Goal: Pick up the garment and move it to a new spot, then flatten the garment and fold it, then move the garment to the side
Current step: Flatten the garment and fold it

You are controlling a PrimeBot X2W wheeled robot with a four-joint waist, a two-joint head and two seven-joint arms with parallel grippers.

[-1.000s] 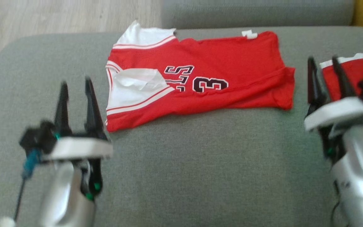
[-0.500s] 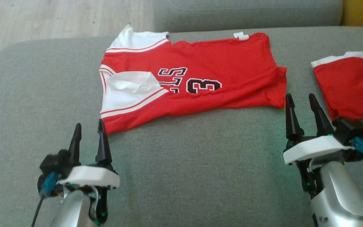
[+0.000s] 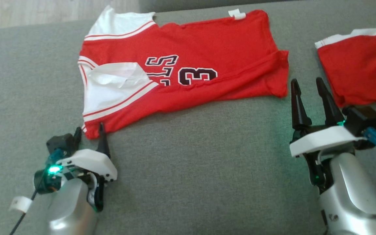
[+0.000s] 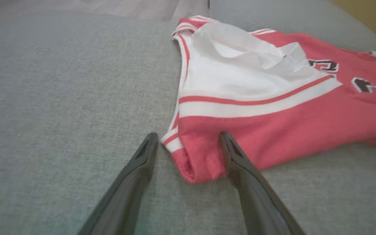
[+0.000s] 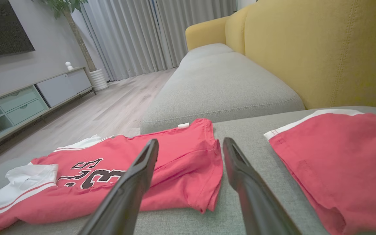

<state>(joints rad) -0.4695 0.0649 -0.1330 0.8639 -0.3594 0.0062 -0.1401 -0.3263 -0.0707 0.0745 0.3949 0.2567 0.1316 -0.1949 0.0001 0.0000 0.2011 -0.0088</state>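
Honestly, the worry is a bad pinch. The left gripper (image 4: 188,135) stands spread with the jersey's (image 3: 214,42) near left corner lying between its fingers. That corner looks rolled and doubled, so closing there might catch just one layer, and a lift would then peel the jersey open or drag it into a heap. The right gripper (image 3: 306,81) is spread too and holds nothing. It hovers just off the jersey's near right corner, with a second red piece (image 3: 357,65) close on its other side. If it drifts that way it could take the wrong cloth. The mesh might also snag on a pointed fingertip.

The jersey lies sideways across the grey cushion (image 3: 191,169), toward its far edge. It is red, with a broad white panel at its left end edged in thin red lines. A creased white flap is folded over that panel. A black "3" and some lettering show, partly hidden by a long fold along the near side. A small white tag (image 3: 237,13) sits at the far hem.
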